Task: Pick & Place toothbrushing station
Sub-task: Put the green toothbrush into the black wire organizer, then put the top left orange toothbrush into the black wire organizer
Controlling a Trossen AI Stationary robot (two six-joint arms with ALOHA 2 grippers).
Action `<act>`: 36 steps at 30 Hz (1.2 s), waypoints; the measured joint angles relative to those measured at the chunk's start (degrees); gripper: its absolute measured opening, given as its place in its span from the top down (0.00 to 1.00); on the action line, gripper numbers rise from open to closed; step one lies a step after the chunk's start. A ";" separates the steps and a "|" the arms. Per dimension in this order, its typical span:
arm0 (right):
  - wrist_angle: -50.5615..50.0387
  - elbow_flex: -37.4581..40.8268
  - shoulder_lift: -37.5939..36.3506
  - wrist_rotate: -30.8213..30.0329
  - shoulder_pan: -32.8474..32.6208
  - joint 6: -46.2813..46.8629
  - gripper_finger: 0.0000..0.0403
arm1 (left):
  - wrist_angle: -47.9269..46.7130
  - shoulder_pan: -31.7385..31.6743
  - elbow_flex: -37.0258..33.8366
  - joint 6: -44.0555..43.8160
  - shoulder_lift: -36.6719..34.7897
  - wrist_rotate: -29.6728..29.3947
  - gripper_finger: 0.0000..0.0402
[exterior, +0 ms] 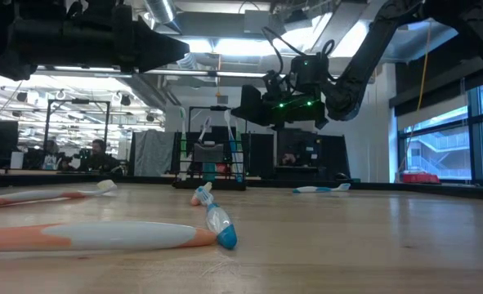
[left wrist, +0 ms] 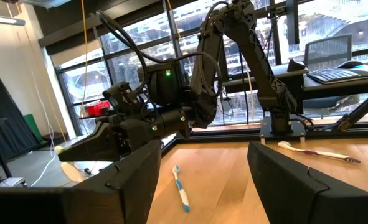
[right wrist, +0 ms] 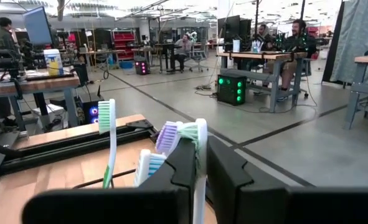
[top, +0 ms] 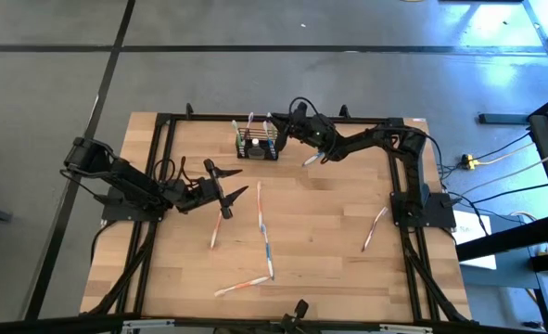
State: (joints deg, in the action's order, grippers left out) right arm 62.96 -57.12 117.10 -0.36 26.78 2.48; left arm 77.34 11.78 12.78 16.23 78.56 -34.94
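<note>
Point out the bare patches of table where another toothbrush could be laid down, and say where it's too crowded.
Free: the near right corner, below the toothbrush by the right arm's base; the near left corner, left of the toothbrush. Also the far left, between the table's edge and the toothbrushing station. Crowded: the middle, around the left gripper, and the station, with the right gripper at it.

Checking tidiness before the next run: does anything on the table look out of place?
Yes. Several toothbrushes lie scattered flat across the wooden table, while others stand upright in the toothbrushing station at the far edge, where the right gripper is.
</note>
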 joint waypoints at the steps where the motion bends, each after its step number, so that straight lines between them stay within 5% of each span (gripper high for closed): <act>1: 0.00 0.01 0.00 -0.02 -0.02 0.02 0.93 | 0.00 0.00 0.00 0.00 0.00 -0.01 0.41; 6: -0.02 0.01 0.00 -0.06 0.00 -0.04 0.89 | 0.00 0.01 0.00 0.91 0.00 -0.02 0.41; 23: -0.32 0.02 -0.43 1.27 -0.37 1.10 0.56 | -1.41 0.01 0.00 0.92 0.00 -0.13 0.41; 36: -9.74 0.02 -10.48 1.29 -0.37 1.36 0.52 | -4.31 0.01 0.00 -5.18 -0.02 -1.68 0.41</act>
State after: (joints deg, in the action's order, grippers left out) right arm 53.22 -57.10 106.62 0.93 26.41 3.84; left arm 73.03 11.79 12.78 11.05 78.54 -36.62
